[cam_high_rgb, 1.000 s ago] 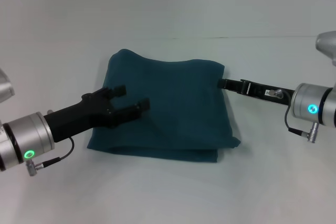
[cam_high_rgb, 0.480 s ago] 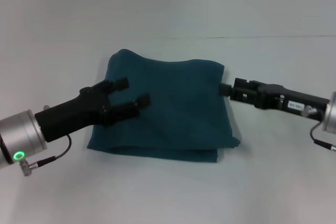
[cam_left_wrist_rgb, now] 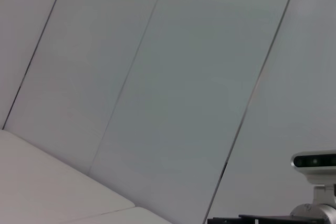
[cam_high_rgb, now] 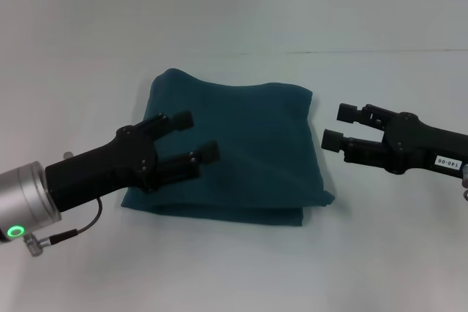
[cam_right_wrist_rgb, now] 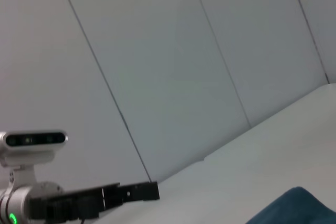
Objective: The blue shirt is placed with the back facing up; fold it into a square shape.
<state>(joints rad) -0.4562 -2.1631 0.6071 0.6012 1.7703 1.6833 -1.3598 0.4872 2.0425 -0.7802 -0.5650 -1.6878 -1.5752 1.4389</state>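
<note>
Shirt looks folded near-square. My left gripper at nine o'clock and right gripper at three gape, holding nothing. I'd lift both clear without snagging cloth.

The white table fills the head view, matte and plain. A thin dark seam runs level across its far part, right of centre.

Both wrist views show a pale grey wall made of wide panels. Narrow dark joints between the panels run slantwise across each picture. Along the foot of the wall lies the white tabletop, its edge meeting the panels in a clean line.
</note>
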